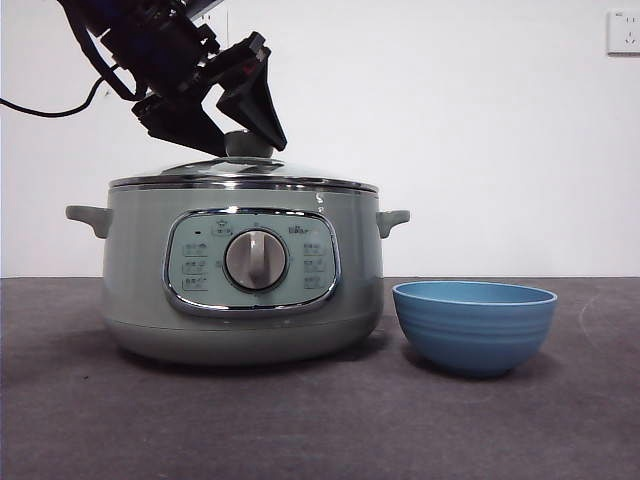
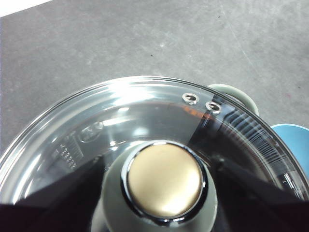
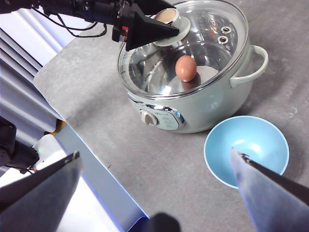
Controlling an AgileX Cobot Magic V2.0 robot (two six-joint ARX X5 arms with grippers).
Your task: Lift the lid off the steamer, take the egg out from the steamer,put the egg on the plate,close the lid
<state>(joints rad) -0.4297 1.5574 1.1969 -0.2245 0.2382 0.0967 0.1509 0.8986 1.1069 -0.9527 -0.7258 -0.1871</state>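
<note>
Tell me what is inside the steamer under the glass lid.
Through the lid, one brown egg sits inside the steamer on a pale surface. Glare and the left tool at the knob hide the rest of the interior.

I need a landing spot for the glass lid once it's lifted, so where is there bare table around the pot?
Bare grey table lies in front of the steamer, and more beyond its far side. The side toward the blue bowl is crowded. The left gripper is at the lid's knob, with the egg below.
</note>
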